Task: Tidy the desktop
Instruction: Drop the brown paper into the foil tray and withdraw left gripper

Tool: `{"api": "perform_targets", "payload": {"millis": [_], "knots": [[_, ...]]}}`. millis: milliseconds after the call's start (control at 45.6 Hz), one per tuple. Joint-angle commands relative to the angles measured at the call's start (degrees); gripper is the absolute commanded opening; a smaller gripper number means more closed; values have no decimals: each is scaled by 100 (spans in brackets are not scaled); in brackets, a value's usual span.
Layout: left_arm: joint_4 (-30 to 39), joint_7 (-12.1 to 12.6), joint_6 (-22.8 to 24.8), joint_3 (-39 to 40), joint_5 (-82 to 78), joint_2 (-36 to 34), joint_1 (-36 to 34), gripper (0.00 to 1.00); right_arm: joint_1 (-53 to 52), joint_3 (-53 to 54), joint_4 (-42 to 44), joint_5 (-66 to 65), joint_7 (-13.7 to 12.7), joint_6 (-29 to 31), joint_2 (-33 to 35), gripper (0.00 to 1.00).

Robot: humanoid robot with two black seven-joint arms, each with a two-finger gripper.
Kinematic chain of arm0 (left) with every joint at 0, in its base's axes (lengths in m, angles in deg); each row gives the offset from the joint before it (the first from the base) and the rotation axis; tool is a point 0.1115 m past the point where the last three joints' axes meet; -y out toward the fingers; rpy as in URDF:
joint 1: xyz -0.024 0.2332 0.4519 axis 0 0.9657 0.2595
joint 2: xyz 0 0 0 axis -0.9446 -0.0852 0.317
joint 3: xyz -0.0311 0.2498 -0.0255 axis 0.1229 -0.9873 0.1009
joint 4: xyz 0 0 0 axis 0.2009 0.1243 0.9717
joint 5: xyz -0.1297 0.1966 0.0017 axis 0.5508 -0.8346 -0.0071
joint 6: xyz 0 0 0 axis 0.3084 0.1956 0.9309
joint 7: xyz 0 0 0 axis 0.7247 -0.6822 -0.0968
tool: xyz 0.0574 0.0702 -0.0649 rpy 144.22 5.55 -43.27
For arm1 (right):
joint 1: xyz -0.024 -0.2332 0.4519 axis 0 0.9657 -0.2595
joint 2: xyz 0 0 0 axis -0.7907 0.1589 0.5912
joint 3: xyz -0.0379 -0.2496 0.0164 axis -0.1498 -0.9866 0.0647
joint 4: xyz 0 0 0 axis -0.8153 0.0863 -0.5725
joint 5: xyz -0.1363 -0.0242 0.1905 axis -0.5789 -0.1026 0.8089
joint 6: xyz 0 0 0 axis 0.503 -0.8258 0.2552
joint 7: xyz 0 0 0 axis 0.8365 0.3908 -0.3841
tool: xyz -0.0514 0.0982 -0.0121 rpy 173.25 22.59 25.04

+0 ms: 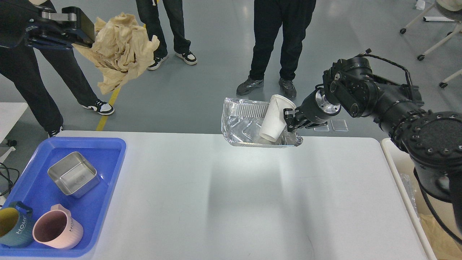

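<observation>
A: Across the middle of the desktop (231,195), the white surface lies bare from the blue tray (104,187) at the left edge to the rounded right corner. How does the far edge look?

B: An aluminium foil tray (245,124) hangs at the far edge, lifted and tilted toward the camera, with a white paper cup (276,117) lying slanted inside it. Beyond the edge is grey floor, where people's legs stand.

A: And the right gripper (293,121)?

B: Its fingers are closed on the foil tray's right rim, just beside the cup; I cannot tell whether they also touch the cup.

A: The left gripper (81,36)?

B: Raised high at the upper left, well off the desktop, clamped on a crumpled wad of brown paper (121,48) that hangs out to its right.

A: What sits in the blue tray?

B: A square steel container (74,174), a pink mug (57,231) and a dark teal mug (12,225), the two mugs touching at the near corner.

A: The right side?

B: A beige bin (399,173) stands just beside the desktop's right edge, partly hidden by the right arm.
</observation>
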Motion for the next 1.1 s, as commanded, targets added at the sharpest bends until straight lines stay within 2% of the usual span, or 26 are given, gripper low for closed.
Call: {"api": "perform_targets", "payload": {"millis": [0, 110, 175, 307, 395, 461, 702, 1075], "knots": [[-342, 8, -1, -22, -66, 631, -75, 0, -28, 9, 0, -1, 0, 0, -6, 0], [-1150, 25, -42, -92, -373, 1957, -189, 0, -37, 9, 0, -1, 0, 9, 12, 0], [-1774, 16, -455, -118, -707, 2748, -251, 0, -37, 9, -8, -1, 0, 9, 12, 0], [-3364, -54, -667, -118, -1261, 4304, -251, 0, -151, 9, -8, -1, 9, 27, 30, 0], [-4367, -185, -675, -92, -1666, 5096, -224, 0, -177, 9, -8, -1, 9, 27, 30, 0], [-4798, -326, -676, -109, -1851, 5509, -198, 0, -186, 9, -17, 8, 9, 27, 30, 0], [-4993, -370, -1036, -162, -2044, 6125, 136, 0, -186, 9, -17, 8, 9, 27, 30, 0], [-4993, -379, -1229, -241, -2405, 6231, 575, 1, -169, 18, -9, -1, 9, 18, 56, 0]]}}
